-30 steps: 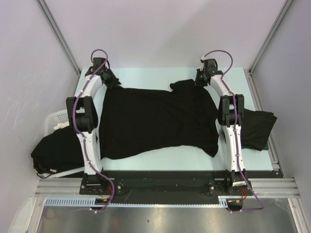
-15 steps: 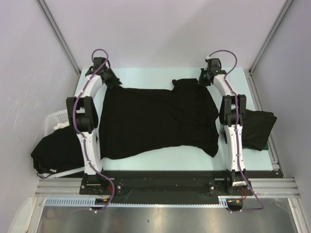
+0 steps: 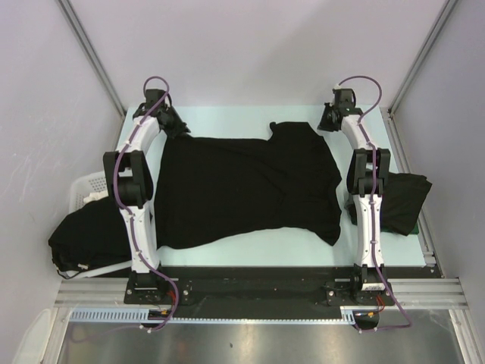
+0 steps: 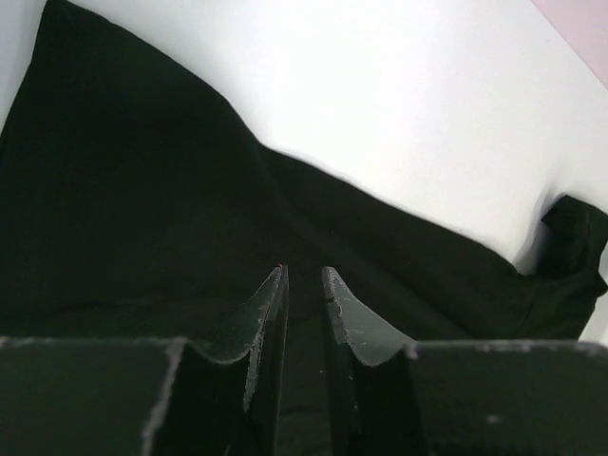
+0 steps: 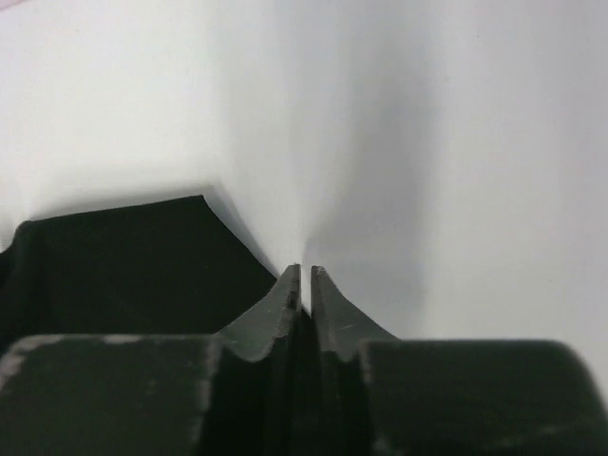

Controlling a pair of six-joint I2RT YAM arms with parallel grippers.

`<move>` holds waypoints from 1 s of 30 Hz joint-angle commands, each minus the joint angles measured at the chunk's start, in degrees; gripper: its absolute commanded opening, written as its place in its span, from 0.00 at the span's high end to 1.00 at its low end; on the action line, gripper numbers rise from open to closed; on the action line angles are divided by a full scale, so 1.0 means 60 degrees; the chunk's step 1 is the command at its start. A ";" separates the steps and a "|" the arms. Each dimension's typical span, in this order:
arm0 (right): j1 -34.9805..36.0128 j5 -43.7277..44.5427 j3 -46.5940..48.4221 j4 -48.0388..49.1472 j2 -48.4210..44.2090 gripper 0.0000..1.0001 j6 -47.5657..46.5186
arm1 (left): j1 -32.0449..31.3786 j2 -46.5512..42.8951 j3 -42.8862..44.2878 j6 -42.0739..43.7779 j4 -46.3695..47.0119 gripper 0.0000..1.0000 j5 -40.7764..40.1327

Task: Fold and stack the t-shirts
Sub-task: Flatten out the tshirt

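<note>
One black t-shirt (image 3: 242, 186) under left tool (image 4: 304, 274); right tool (image 5: 305, 271) just beside

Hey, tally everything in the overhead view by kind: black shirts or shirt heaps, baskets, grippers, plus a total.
Black soft-cloth t-shirt masses: 3 (spread shirt, left heap, right pile; shirts inside the heaps cannot be counted)
White slotted plastic basket: 1
Black two-finger grippers: 2 (left gripper, right gripper)
Total: 6

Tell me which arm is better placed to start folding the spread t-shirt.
Left, probably. The left gripper is empty, above the far corner of the t-shirt; the right gripper is shut, empty, over the table beside the sleeve.
</note>
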 commanded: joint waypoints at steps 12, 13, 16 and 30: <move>-0.0008 -0.0232 -0.0011 -0.0223 -0.0435 0.69 -0.0095 | -0.0056 -0.0295 0.0715 0.0250 -0.0122 0.74 0.0174; -0.0022 -0.0261 -0.0143 -0.0209 -0.0480 0.69 -0.0125 | -0.0056 -0.0310 0.0730 0.0250 -0.0107 0.75 0.0188; -0.0066 -0.0451 -0.0218 -0.0384 -0.0437 0.69 -0.0140 | -0.0056 -0.0324 0.0715 0.0206 -0.0122 0.75 0.0203; 0.0460 -0.1082 -0.0042 -0.0736 0.0018 0.69 0.0197 | -0.0056 -0.0573 0.0349 0.0309 -0.0063 0.75 0.0188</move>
